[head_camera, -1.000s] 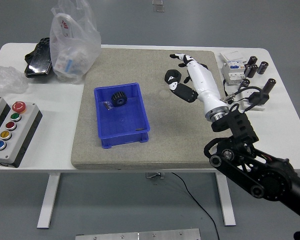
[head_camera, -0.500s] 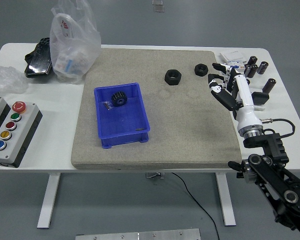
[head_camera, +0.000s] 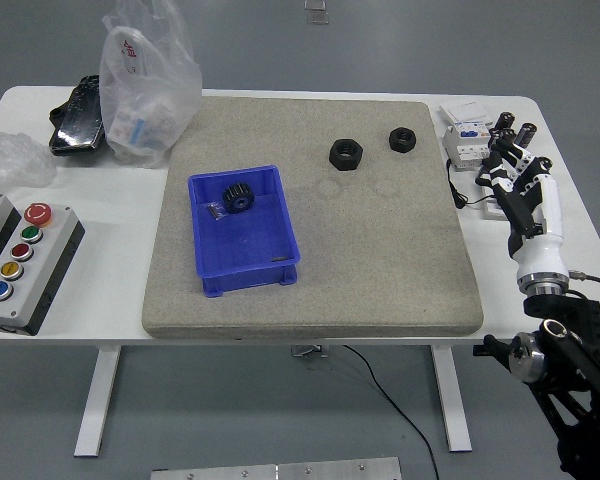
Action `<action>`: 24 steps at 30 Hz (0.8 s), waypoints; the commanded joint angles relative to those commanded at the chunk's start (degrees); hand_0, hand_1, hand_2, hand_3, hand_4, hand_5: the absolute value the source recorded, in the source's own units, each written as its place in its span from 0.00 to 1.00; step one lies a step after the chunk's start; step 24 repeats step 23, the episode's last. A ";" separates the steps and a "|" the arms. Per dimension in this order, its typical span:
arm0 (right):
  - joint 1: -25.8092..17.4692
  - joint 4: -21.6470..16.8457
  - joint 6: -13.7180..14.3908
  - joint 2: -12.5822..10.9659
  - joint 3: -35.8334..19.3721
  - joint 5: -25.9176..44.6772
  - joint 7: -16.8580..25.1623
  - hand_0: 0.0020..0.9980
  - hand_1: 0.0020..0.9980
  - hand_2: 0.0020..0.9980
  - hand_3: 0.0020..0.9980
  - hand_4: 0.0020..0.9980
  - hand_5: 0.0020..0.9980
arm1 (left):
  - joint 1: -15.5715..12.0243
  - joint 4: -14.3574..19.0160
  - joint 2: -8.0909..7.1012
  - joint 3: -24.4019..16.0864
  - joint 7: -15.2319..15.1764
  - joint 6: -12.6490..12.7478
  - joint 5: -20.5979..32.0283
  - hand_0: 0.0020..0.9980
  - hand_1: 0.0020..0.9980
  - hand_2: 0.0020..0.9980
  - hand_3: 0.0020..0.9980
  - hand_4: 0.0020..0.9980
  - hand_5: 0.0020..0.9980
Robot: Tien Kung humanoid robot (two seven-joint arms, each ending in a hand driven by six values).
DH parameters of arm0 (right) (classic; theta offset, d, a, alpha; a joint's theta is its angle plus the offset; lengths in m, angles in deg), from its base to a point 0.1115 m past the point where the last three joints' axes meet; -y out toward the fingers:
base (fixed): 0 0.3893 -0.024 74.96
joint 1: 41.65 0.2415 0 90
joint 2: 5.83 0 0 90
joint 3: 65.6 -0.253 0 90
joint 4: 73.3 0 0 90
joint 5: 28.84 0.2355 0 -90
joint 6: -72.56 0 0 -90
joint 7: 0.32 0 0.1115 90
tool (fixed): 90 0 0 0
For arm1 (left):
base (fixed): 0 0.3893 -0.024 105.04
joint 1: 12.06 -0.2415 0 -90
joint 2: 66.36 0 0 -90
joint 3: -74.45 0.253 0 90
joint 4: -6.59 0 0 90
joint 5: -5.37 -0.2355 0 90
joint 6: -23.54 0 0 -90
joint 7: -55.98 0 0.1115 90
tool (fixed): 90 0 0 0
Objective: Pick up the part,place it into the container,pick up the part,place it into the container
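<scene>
Right hand point(head_camera: 520, 180) sits at the right edge of the frame, over the white table point(head_camera: 80, 300) beside the grey mat point(head_camera: 380, 270); its fingers are loosely curled and hold nothing. The forearm runs down toward the lower right corner.

Two black nuts lie on the mat in the upper right part: the larger nut point(head_camera: 346, 155) and, up and to its right, the smaller nut point(head_camera: 403, 140). They are near each other but apart, and both well apart from the hand.

Blue container point(head_camera: 243, 232) stands on the left half of the mat. Inside, at its far end, a black gear point(head_camera: 237, 197) lies next to a small dark piece I cannot make out.

Around the hand: a white electrical unit point(head_camera: 464, 138) and several dark cylinders point(head_camera: 516, 133) crowd the table's upper right corner, just beside the fingers.

Upper left of frame: a clear plastic bag point(head_camera: 145, 80) with contents, a black object point(head_camera: 77, 118) beside it, crumpled plastic wrap point(head_camera: 12, 158). Left edge: a button box point(head_camera: 18, 262) with coloured buttons.

The mat between nuts and container is unobstructed.
</scene>
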 joint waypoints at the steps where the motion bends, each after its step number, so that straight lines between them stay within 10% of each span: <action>1: -0.04 0.01 0.03 0.04 -0.12 0.07 0.02 0.57 0.68 0.70 0.68 0.65 0.38 | 0.02 0.00 -0.06 -0.07 -0.11 0.18 -0.12 0.64 0.49 0.54 0.61 0.71 0.38; 24: -0.26 -0.65 0.40 0.17 -0.27 0.13 -0.01 0.60 0.67 0.70 0.68 0.66 0.38 | -0.08 0.00 -0.74 -3.25 0.53 1.08 -3.47 0.66 0.60 0.45 0.60 0.71 0.37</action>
